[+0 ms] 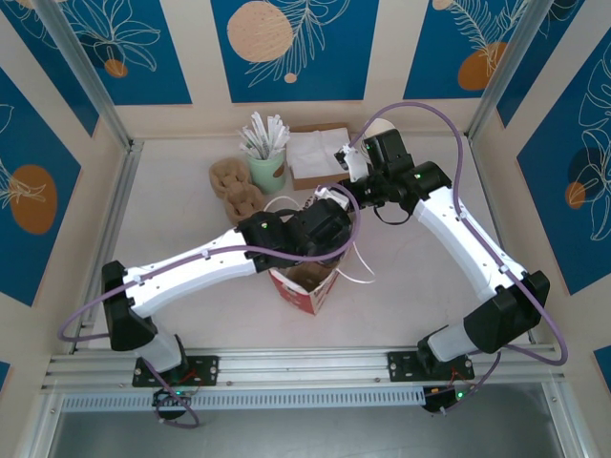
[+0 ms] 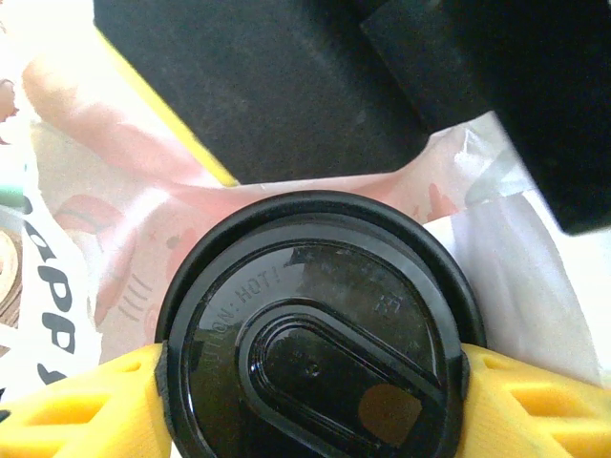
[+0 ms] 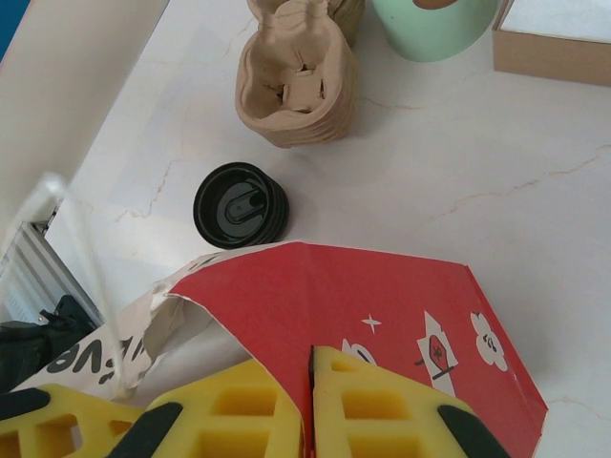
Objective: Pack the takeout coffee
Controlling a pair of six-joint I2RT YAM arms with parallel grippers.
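Above white table (image 1: 172, 215), left fingers (image 2: 76, 410) clasp the takeout coffee (image 2: 315, 343) upright; right fingers (image 3: 382, 410) pinch the bag (image 3: 382, 296).

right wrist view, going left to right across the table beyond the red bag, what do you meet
low stack of black plastic lids → stack of brown moulded-pulp cup carriers → mint green round cup → brown cardboard box

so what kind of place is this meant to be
Most likely a mock coffee-shop takeout counter inside a robot test cell, not a real café: there's a lidded coffee cup, a red-and-white paper bag and stacked pulp cup carriers, plus metal rails fencing the table.
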